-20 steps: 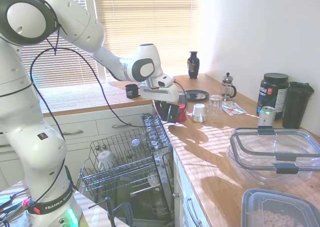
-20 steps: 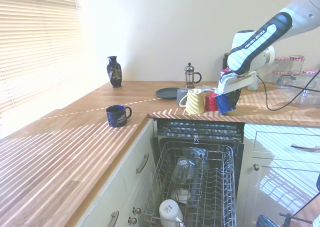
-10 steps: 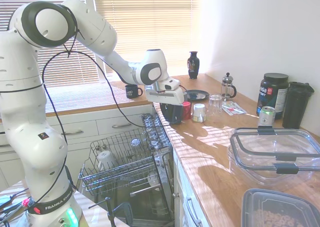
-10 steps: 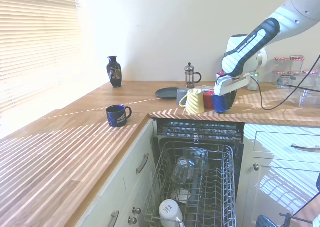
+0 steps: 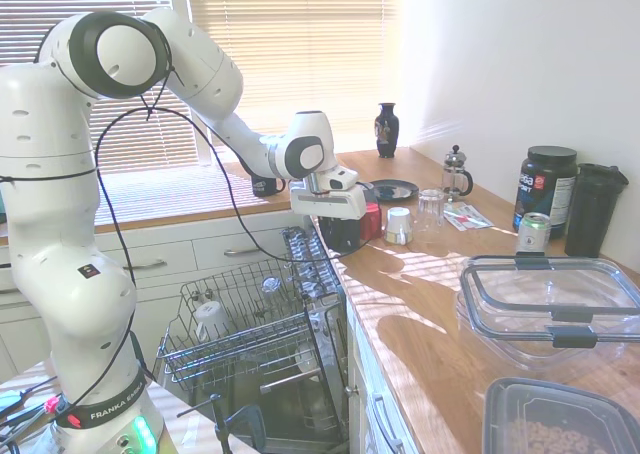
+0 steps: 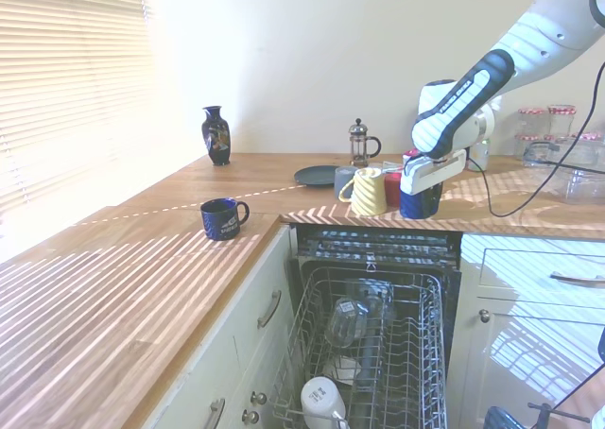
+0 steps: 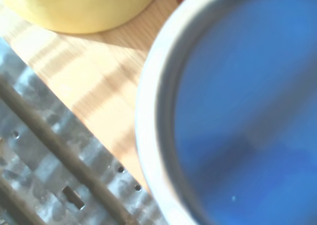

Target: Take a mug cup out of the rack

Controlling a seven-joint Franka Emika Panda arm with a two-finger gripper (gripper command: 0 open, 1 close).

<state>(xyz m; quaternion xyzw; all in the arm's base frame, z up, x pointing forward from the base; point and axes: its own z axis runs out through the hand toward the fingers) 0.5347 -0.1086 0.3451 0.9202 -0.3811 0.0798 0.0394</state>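
- Some dishes remain in the rack (image 6: 304, 327), below and to the left of the gripper (image 6: 425, 185): a white mug (image 6: 321, 397) at the near end and glassware further in. The basket is pulled out under the counter (image 6: 170, 259) edge.
- Far to the gripper's left in the second exterior view, a printed mug (image 6: 224, 218) stands alone on the counter. It is not the one in hand.
- Nearer, a yellow mug (image 6: 367, 192) sits just beside the gripper, with a red cup (image 6: 394, 191) between it and the gripper.
- Directly under the gripper is the mug (image 6: 419, 205), dark blue and upright. Its base looks to be down on, or just above, the counter, close to the edge over the dishwasher.
- The wrist view is filled by its blue inside and pale rim, with the yellow mug next to it and wood between them.
- The hand hides the fingertips against the dark mug, so I cannot tell whether they are clamped on its wall or spread apart.
- Progress, as I judge it: the main work is done, since the mug is out of the rack and at the counter.
- What seems left is to confirm it stands firm, let go, and lift clear without knocking the red cup.
- The risk is the edge: a nudge away from the cups could tip the mug into the open dishwasher.
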